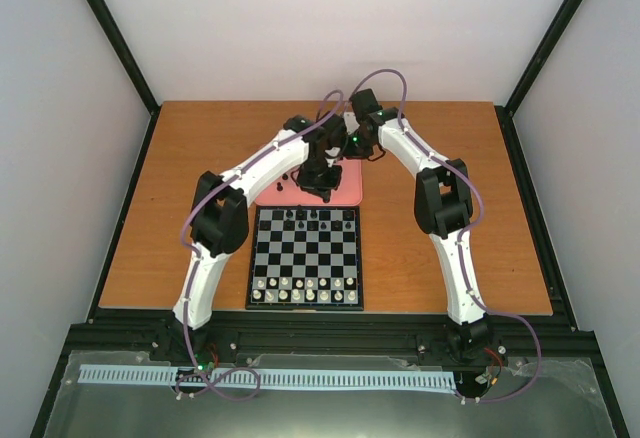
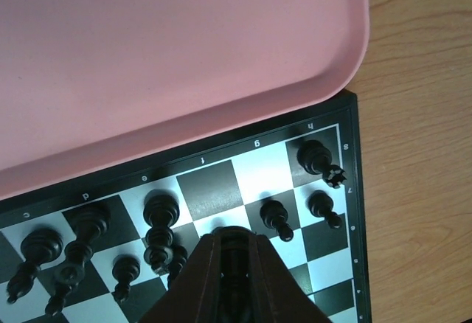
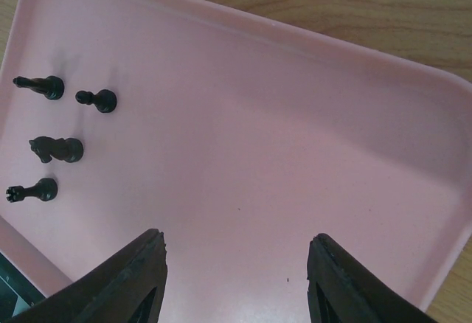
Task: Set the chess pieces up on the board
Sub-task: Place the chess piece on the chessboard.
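Tabletop (image 1: 450, 258) bears board (image 1: 305, 254); left hand (image 2: 234, 240) pinches piece (image 2: 234, 260).

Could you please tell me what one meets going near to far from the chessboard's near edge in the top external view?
Tiny white chess figures on the near rows of the black-and-silver chequered chessboard → tiny black chess figures on its far rows → plain pink rectangular tray → brown wooden table.

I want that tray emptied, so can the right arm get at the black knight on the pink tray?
Probably yes. The right gripper hangs open above the pink tray, and nothing lies between it and the knight. The neighbouring pieces sit close but apart from it, so care is needed.
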`<state>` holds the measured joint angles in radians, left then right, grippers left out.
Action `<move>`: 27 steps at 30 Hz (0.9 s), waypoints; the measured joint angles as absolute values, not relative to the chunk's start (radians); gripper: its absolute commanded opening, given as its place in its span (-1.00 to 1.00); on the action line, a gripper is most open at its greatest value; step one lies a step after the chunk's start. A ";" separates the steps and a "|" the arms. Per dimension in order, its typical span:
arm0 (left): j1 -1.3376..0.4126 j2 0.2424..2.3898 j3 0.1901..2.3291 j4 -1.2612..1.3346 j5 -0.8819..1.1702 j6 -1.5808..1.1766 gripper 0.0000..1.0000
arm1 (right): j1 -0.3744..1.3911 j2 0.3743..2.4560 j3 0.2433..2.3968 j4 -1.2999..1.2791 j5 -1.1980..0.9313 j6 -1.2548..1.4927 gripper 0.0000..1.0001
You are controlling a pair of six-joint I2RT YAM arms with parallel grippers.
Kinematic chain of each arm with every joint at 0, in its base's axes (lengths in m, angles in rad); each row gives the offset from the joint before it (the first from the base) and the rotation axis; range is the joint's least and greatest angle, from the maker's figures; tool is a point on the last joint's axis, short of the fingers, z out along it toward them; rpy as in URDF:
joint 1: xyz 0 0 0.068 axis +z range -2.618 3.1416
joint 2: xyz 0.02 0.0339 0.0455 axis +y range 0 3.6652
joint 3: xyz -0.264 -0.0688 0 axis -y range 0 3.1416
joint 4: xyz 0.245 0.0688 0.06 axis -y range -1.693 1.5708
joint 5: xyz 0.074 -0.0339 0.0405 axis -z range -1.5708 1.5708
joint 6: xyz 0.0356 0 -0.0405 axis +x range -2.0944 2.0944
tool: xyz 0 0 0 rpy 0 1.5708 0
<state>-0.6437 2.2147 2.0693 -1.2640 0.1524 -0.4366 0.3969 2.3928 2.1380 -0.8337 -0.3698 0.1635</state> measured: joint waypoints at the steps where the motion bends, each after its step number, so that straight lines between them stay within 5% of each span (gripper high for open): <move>1: -0.646 2.222 2.067 -1.264 0.155 -0.434 -0.99 | 0.397 2.393 2.138 -0.834 -0.370 0.163 0.05; 27: -0.680 2.279 1.985 -1.242 0.137 -0.411 -0.98 | 0.397 2.393 2.138 -0.834 -0.370 0.160 0.05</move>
